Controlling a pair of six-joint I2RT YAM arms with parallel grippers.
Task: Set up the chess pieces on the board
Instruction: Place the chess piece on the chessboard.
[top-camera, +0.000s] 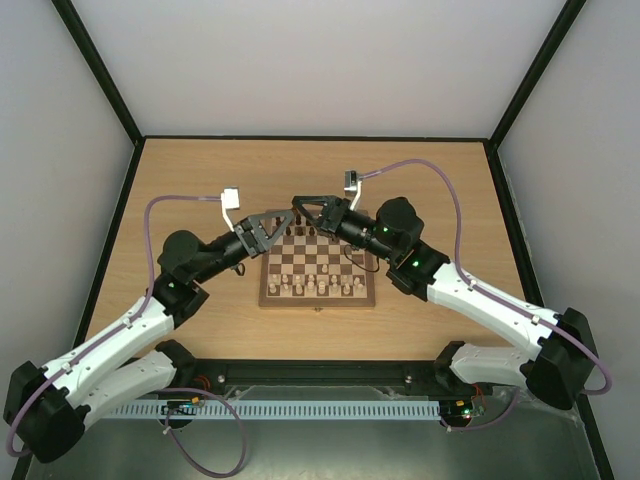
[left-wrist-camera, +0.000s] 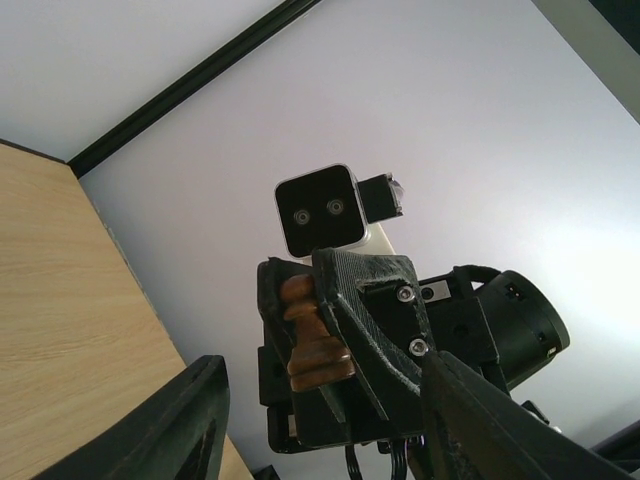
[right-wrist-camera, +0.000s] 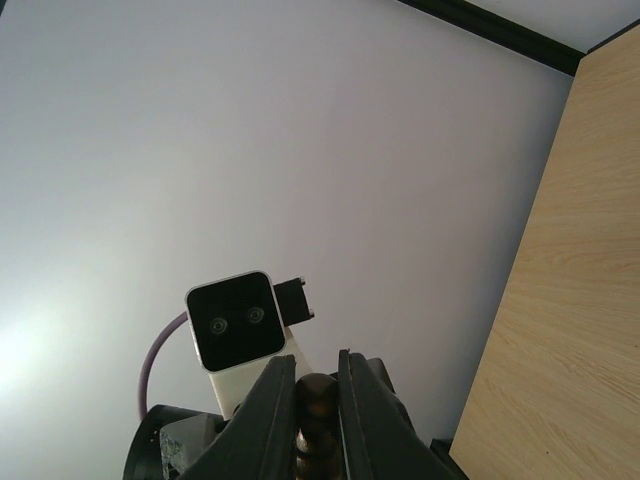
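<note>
My right gripper (top-camera: 301, 208) hovers over the far edge of the board (top-camera: 270, 297), shut on a dark brown chess piece (right-wrist-camera: 318, 398) held between its fingers (right-wrist-camera: 275, 405). The left wrist view shows that piece (left-wrist-camera: 318, 335) clamped in the right gripper's black jaws. My left gripper (top-camera: 289, 223) faces the right one tip to tip. It is open and empty, with its fingers (left-wrist-camera: 195, 420) spread wide on either side of the right gripper. Dark chess pieces (top-camera: 312, 232) stand on the board's far row.
Pale cream chessmen (top-camera: 316, 288) stand in the board's near rows. The board lies mid-table on light wood (top-camera: 200, 180). Grey walls with black frame edges close in the back and sides. Purple cables arc from both wrists.
</note>
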